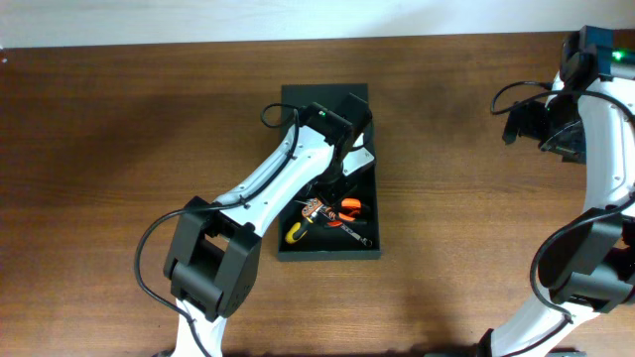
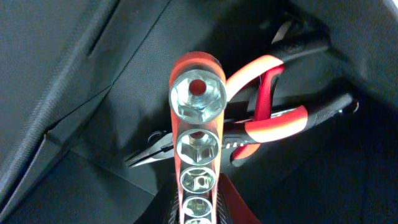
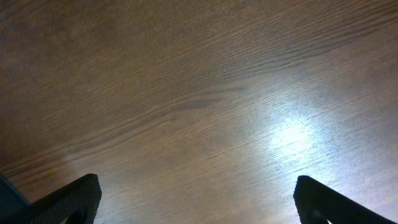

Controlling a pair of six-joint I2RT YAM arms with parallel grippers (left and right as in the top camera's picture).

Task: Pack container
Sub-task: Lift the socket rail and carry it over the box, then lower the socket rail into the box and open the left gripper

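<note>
now, nearest the left wrist camera, the socket rail [image 2: 198, 143] juts forward from the left end effector [image 1: 342, 174], which looks clenched on it. just beneath lie red-handled pliers [image 2: 273, 118] on the floor of the container [image 1: 327, 254], which sits mid-surface [image 1: 99, 149] with its lid not closed. a yellow-handled screwdriver [image 1: 296, 233] is inside too. far to the right, the right end effector [image 3: 199, 202] hangs released over bare wood. packing seems well along: the rail's release and the lid are left.
</note>
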